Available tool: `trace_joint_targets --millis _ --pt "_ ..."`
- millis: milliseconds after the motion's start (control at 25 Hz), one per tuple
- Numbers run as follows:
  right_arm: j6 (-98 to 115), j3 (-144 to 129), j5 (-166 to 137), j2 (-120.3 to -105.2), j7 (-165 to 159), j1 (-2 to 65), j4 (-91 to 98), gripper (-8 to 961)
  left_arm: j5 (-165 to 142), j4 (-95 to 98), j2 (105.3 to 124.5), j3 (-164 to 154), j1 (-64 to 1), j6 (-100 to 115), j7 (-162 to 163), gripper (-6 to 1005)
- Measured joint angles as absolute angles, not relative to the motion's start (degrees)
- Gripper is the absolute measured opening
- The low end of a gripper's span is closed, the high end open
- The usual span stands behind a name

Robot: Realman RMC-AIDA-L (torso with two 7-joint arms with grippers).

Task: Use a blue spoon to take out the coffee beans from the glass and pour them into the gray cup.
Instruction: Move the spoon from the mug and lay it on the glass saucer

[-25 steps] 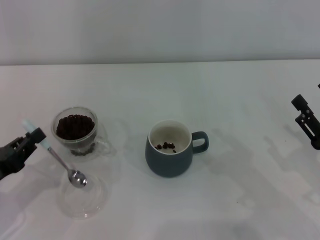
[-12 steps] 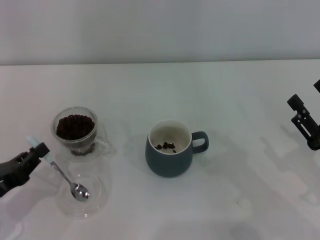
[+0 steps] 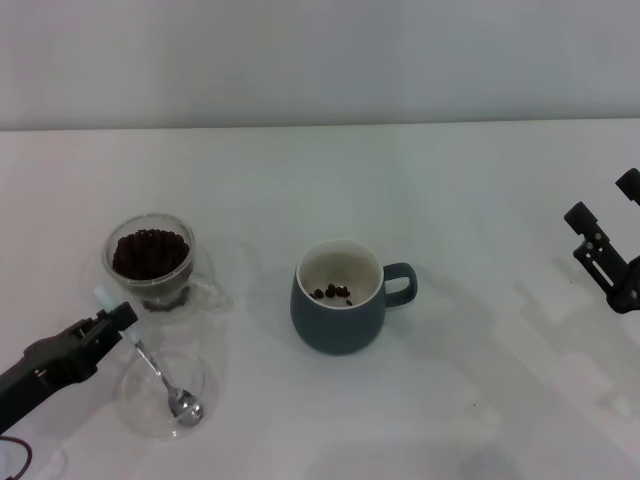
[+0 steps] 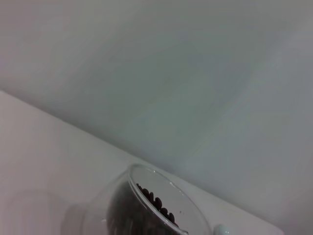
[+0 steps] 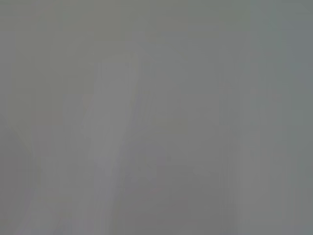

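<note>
The blue spoon [image 3: 165, 378] has sunk into the dish [image 3: 203, 375], apparently pinched by the left gripper [image 3: 118, 320].

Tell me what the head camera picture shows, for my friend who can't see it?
The left gripper holds the blue spoon by its handle, with the spoon's bowl resting in a flat clear dish. Behind it stands the glass full of coffee beans. The gray cup at the middle holds a few beans, and the right gripper waits far right.

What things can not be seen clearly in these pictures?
- Right gripper, head view: cut by the edge.
- Glass, left wrist view: its lower part is cut off.
- Right wrist view: only blur.
</note>
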State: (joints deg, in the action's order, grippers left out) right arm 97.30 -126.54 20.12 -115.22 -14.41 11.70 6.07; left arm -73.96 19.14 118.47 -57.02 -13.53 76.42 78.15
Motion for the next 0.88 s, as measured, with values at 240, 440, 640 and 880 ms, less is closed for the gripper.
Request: trace_joint_targets --millis 240,440,640,880 --pt "97.35 -127.35 20.12 -115.22 -14.42 11.55 6.07 650 -74.01 19.05 118.46 -56.85 -13.13 75.62 77.52 281" --pt "97.55 -127.36 20.12 -115.22 -14.41 11.49 6.07 651 -74.01 19.07 118.32 -56.87 -12.55 74.34 77.51 412" --pt "97.56 -127.43 20.13 -115.30 -14.41 11.51 6.41 651 -74.01 19.08 118.00 -56.96 -11.75 72.56 76.63 520" --pt "97.65 -127.44 20.13 -115.31 -14.41 11.43 6.86 651 -73.66 19.34 117.79 -56.51 -10.55 71.99 73.52 611"
